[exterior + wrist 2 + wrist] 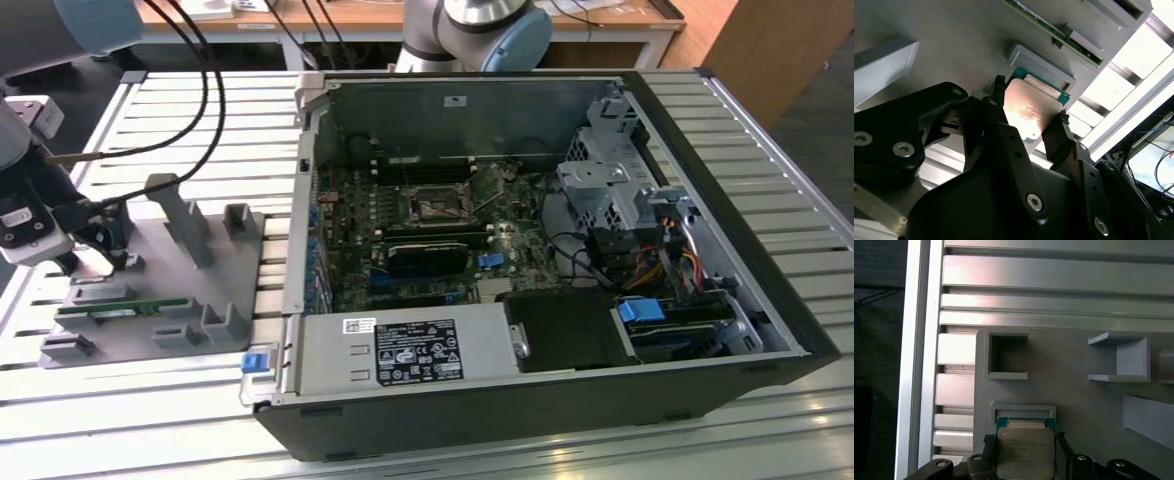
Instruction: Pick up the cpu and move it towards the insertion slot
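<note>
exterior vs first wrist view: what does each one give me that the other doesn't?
Exterior view adds: the open computer case with the insertion slot inside it, and a memory stick on the grey fixture plate. First wrist view adds: the cpu held just above that plate, with the tool shut on two opposite edges of it. Both: the fixture plate and the slatted aluminium table under it.

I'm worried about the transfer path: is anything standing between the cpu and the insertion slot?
Yes. The hand holds the cpu at the grey fixture; the insertion slot lies inside the computer case. In the exterior view, its side wall rises between them, and the fixture's upright posts stand near that line.
</note>
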`<state>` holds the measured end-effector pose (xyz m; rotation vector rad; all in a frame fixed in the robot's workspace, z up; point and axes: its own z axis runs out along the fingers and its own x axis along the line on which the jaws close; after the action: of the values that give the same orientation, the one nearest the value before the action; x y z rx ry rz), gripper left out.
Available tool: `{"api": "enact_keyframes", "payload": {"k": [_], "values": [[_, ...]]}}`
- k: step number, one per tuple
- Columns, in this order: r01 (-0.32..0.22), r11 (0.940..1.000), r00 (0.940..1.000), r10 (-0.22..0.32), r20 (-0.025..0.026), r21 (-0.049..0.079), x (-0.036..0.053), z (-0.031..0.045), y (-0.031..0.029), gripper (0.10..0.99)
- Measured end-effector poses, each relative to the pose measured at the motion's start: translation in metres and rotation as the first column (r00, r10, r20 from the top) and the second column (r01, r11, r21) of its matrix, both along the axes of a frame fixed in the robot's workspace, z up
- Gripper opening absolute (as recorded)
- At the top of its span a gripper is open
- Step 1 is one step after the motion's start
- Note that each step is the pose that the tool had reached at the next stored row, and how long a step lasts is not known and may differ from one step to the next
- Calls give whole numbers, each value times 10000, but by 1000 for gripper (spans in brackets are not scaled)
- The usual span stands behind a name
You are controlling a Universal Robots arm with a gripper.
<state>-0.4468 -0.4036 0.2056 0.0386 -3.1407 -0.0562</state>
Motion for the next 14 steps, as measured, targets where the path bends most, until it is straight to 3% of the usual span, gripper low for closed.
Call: {"api": "enact_keyframes", "payload": {"k": [14], "values": [[1, 10000, 10000, -1, 0, 0, 0, 179, 0, 545]]}}
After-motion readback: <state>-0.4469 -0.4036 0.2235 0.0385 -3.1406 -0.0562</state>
